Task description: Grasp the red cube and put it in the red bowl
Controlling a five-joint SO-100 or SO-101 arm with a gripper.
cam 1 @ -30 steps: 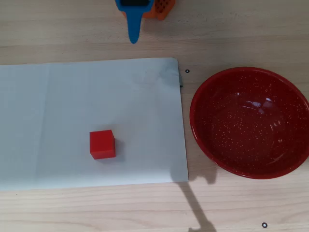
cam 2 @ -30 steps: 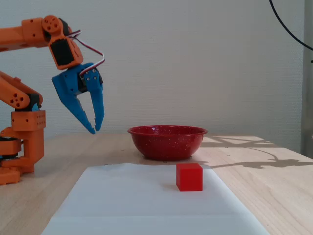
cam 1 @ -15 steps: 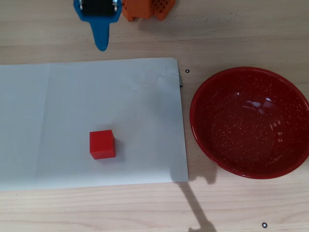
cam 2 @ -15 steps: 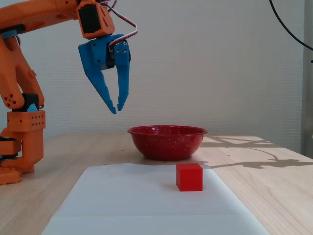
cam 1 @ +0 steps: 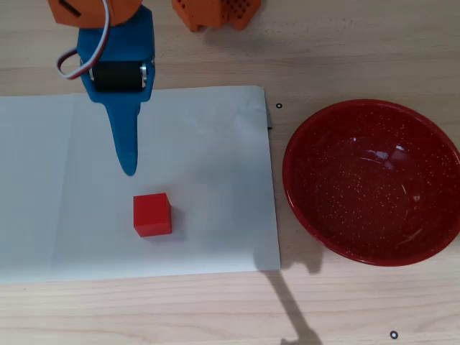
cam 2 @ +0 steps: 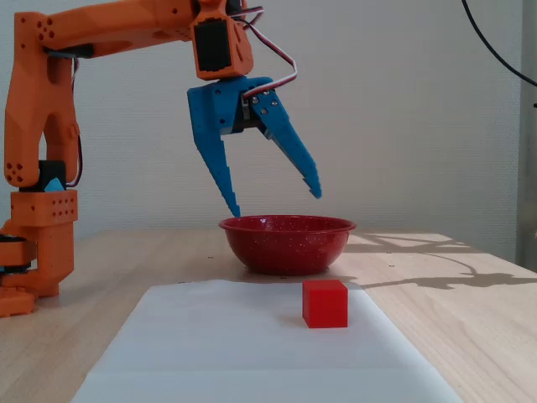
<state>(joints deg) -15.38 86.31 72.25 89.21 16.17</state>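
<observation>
My end effector (cam 2: 275,204) hangs spread wide in the air, holding nothing. In the overhead view the red cube (cam 1: 152,214) sits on white paper (cam 1: 208,187) at 6 o'clock from my fingertip (cam 1: 129,169). The red bowl (cam 1: 371,182) stands on the desk (cam 1: 345,57) at the cube's 3 o'clock, well apart.

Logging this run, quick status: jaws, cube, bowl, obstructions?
Gripper jaws open, raised, empty. Red cube on white sheet, untouched, just past the fingertip in the overhead view. Red bowl empty. Nothing in the way.
</observation>
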